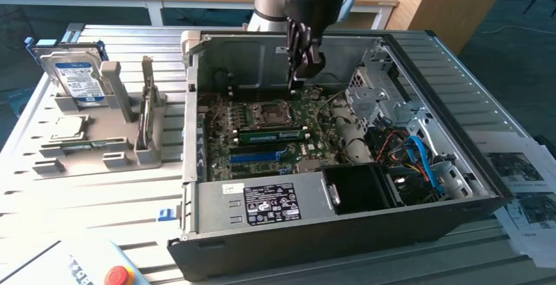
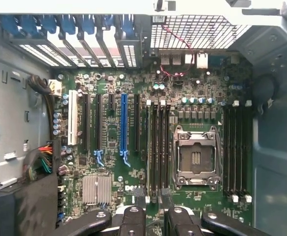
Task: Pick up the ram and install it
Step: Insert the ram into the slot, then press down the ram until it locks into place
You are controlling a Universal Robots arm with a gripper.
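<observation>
The exterior camera looked down at an angle over the open computer case (image 1: 260, 249) from a little way back; the wrist camera faced straight down past the gripper (image 2: 152, 200), close in — both took in the motherboard (image 1: 228, 143).

Motherboard (image 2: 113, 83): green, dotted with silver-topped capacitors
Ram (image 1: 271, 135): green strip
Expansion slots: blue slot (image 2: 123, 123), white slot (image 2: 73, 118), the rest black
Card retainers (image 2: 49, 23): blue
Heatsink (image 2: 96, 189): silver, fine parallel fins
CPU socket (image 2: 196, 157): bright metal frame, dark centre
Rear grille (image 2: 202, 32): pale metal, regular perforated mesh, crossed by a red wire (image 2: 175, 42)
Gripper (image 2: 153, 196): black
Computer case (image 1: 347, 239): black outside, grey metal within
Power supply label (image 1: 269, 203): black with white print
Hard drive (image 1: 77, 80): blue-and-white label on silver
Holder rack (image 1: 96, 148): plain grey
Table (image 1: 87, 194): pale, ribbed in parallel slats
Data cable (image 1: 421, 158): blue
Button (image 1: 117, 276): red
</observation>
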